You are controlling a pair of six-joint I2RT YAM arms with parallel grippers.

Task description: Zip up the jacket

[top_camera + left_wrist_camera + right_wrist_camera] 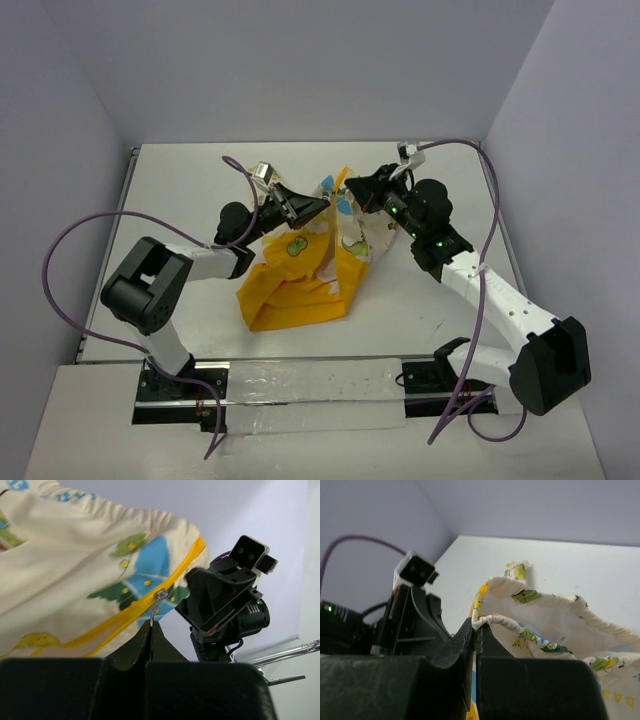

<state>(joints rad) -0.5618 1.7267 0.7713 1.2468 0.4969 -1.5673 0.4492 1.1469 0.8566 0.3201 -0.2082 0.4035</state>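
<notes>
The jacket (300, 285) is lifted at its top between my two arms, its yellow-orange lower part resting on the table. In the left wrist view the cream animal-print fabric (70, 575) carries the yellow zipper tape, and the metal zipper pull (152, 616) hangs from the slider (160, 595). My left gripper (151, 625) is shut on that pull; it also shows in the top view (318, 205). My right gripper (476, 625) is shut on the rolled cream hem of the jacket (492, 621) near the zipper's top end; it also shows in the top view (352, 192).
The white table (200, 180) is walled in by pale lilac panels. Purple cables (90, 225) loop off both arms. The two grippers are close together above the jacket, the right one (225, 605) filling the left wrist view's right side.
</notes>
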